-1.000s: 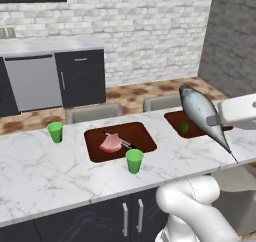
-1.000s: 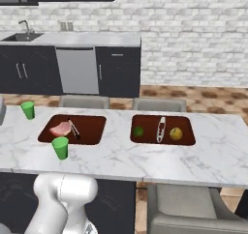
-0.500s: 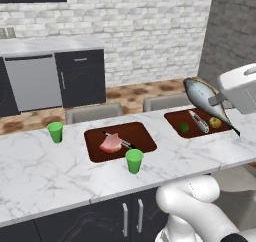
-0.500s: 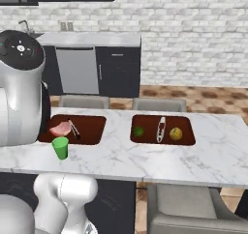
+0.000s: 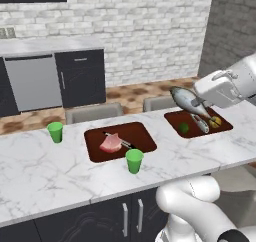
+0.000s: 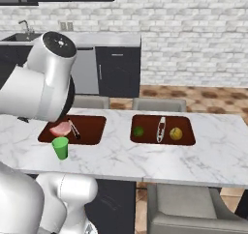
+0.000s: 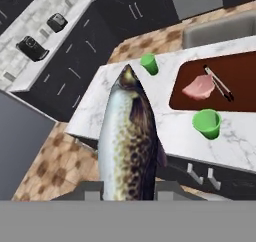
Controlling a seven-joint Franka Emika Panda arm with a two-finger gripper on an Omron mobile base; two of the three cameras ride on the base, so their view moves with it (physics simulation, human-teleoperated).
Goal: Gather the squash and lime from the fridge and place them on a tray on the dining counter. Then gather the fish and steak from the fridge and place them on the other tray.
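Note:
My gripper (image 5: 201, 104) is shut on the fish (image 5: 184, 99), a speckled silvery-grey body held in the air on the near side of the counter. In the hand view the fish (image 7: 129, 141) runs up from between the fingertips (image 7: 92, 188). The lime (image 5: 183, 128) and the yellow squash (image 5: 215, 122) lie in that right tray with a silver utensil (image 5: 200, 122). The pink steak (image 5: 111, 143) lies in the left tray (image 5: 142, 133) beside dark tongs (image 5: 120, 140). Both trays sit on the white marble dining counter (image 5: 50, 171). The fridge is out of view.
Two green cups stand on the counter, one (image 5: 55, 132) left of the steak tray and one (image 5: 134, 161) in front of it. Grey chairs (image 6: 167, 104) line the far side. My arm's large white link (image 6: 43, 83) looms over the left tray (image 6: 92, 126).
The arm has swung left and back, carrying the fish through the air on the near side of the counter. Its big white link has come into the right base view.

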